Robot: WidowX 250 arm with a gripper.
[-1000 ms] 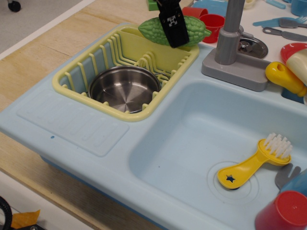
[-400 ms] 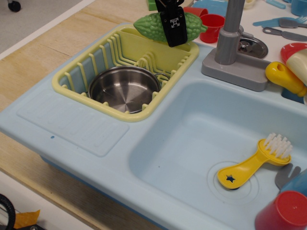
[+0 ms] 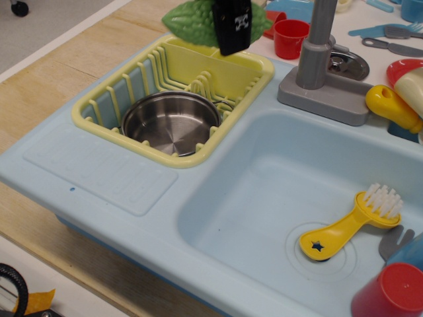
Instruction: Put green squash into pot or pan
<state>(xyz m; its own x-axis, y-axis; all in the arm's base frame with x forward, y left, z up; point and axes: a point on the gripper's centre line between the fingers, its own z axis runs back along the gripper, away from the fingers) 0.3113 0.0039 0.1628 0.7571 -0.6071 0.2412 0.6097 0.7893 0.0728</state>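
Note:
The green squash [image 3: 188, 20] is bumpy and lies level in the air at the top of the view, above the far wall of the yellow dish rack [image 3: 96, 112]. My black gripper [image 3: 232, 30] is shut on the squash around its middle and hides that part. The shiny steel pot [image 3: 170, 122] stands in the near end of the rack, below and in front of the squash, with nothing in it.
A grey faucet [image 3: 317, 53] stands right of the gripper. Red cups [image 3: 291, 36] sit behind the rack. The light blue sink basin [image 3: 264, 191] holds a yellow brush [image 3: 350, 224]. Another red cup [image 3: 390, 294] is at the bottom right. Yellow and blue utensils lie at the far right.
My gripper has lifted the squash higher and carried it to the left, from over the rack's far right corner to over the middle of its far wall.

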